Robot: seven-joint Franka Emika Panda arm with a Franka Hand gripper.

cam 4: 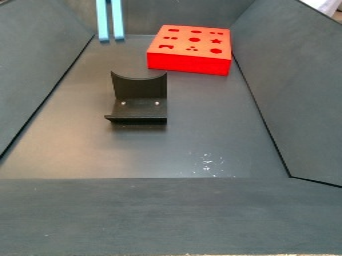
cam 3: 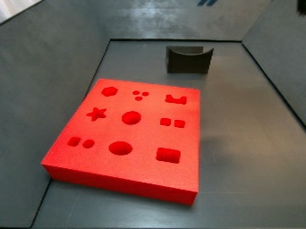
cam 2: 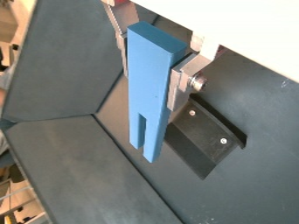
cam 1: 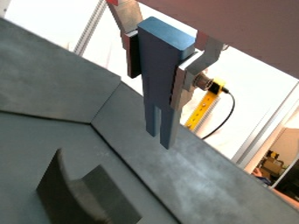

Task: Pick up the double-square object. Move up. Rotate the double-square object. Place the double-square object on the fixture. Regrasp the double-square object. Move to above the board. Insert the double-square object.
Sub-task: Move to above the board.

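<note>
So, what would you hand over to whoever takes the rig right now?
End effector: shut on the double-square object, raised above the floor, prongs pointing down; only the prongs show at the top edge of a side view.
Fixture: on the floor, nothing on it.
Board: flat on the floor, holes unfilled.
Done: pick-up and lift.
Left: placing on the fixture, regrasp, move above the board, insertion.
</note>
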